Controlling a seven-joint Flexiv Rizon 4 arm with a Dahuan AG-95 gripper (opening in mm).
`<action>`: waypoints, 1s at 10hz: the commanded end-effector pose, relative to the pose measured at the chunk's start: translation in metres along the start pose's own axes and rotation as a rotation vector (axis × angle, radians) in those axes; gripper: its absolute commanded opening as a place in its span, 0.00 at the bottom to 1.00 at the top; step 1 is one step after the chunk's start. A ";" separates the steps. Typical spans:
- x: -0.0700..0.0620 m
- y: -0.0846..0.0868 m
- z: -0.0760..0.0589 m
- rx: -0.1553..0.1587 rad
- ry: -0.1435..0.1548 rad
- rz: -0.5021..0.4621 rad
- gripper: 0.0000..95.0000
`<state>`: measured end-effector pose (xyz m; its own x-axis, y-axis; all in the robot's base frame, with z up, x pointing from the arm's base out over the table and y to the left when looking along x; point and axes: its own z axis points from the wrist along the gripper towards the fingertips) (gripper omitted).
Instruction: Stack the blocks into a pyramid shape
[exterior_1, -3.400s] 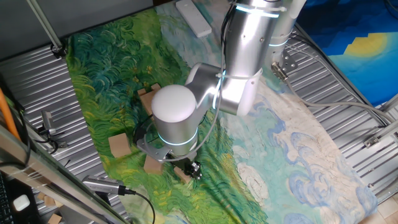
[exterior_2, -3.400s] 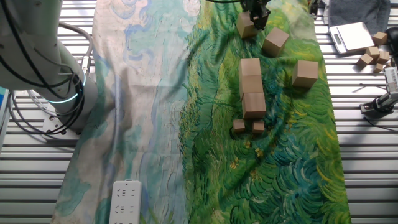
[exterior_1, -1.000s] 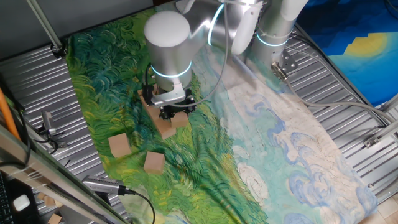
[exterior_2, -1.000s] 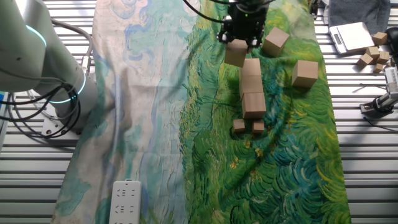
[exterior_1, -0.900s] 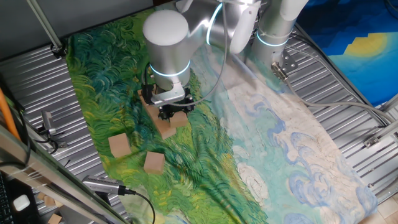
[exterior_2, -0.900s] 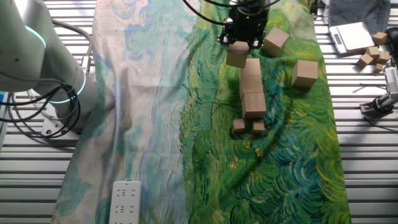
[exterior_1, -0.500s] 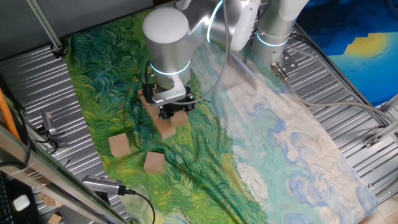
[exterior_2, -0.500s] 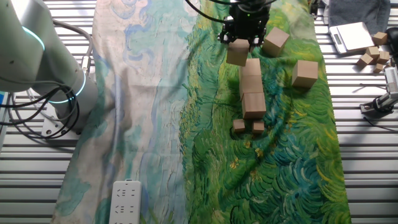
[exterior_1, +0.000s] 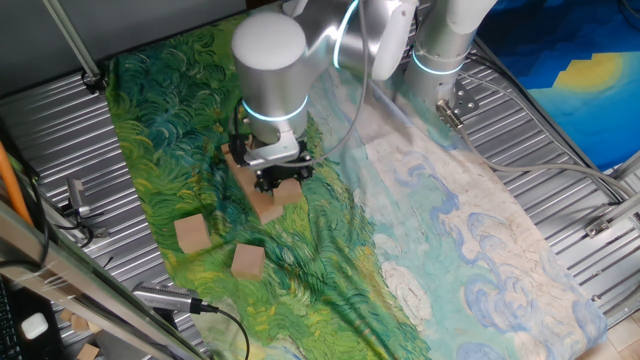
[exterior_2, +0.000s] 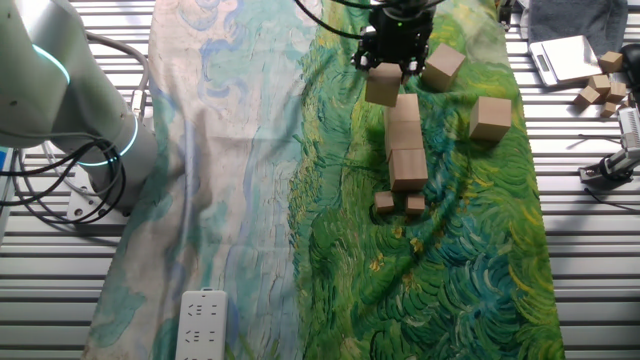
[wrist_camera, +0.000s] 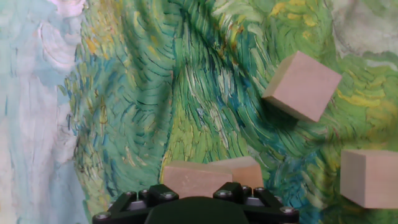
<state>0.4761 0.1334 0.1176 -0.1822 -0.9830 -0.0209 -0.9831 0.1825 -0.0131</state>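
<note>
A robot arm's gripper (exterior_2: 395, 62) hangs over a painted cloth with a wooden block (exterior_2: 382, 86) pinched between its fingers, the cube carried clear of the fabric and just beside the far end of a row of three blocks (exterior_2: 404, 140) laid end to end. The row reads as the base of the pyramid; the held cube, tilted slightly off the row's line, appears meant for the base or the tier above it, though which cannot be told. In the hand view the held cube shows only in part at the bottom edge, just above the gripper body.

Two loose blocks wait to the right of the row: one turned cube (exterior_2: 443, 67) near the gripper and another (exterior_2: 491, 117) further right, kept apart, probably as stock for later tiers. Two much smaller cubes (exterior_2: 399, 204) sit just off the near end of the row.

Everything rests on a cloth (exterior_2: 240, 150) printed with swirling green brushwork on one half and pale blue-white on the other, rumpled in soft folds that could leave a stack unsteady. It is spread over a counter (exterior_2: 580, 260) of ribbed metal slats. A white power strip (exterior_2: 201, 325) lies on the cloth, and beyond its edges are a small scale (exterior_2: 567, 58) with spare little cubes (exterior_2: 598, 88) beside it, and the arm's silver base (exterior_2: 60, 110) at far left.
</note>
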 end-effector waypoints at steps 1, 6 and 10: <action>0.000 -0.001 0.000 0.008 0.016 0.098 0.00; 0.001 -0.001 0.000 0.011 0.034 0.110 0.00; 0.034 -0.009 -0.014 0.011 0.046 -0.002 0.00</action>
<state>0.4796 0.1020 0.1290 -0.1962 -0.9802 0.0266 -0.9804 0.1956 -0.0227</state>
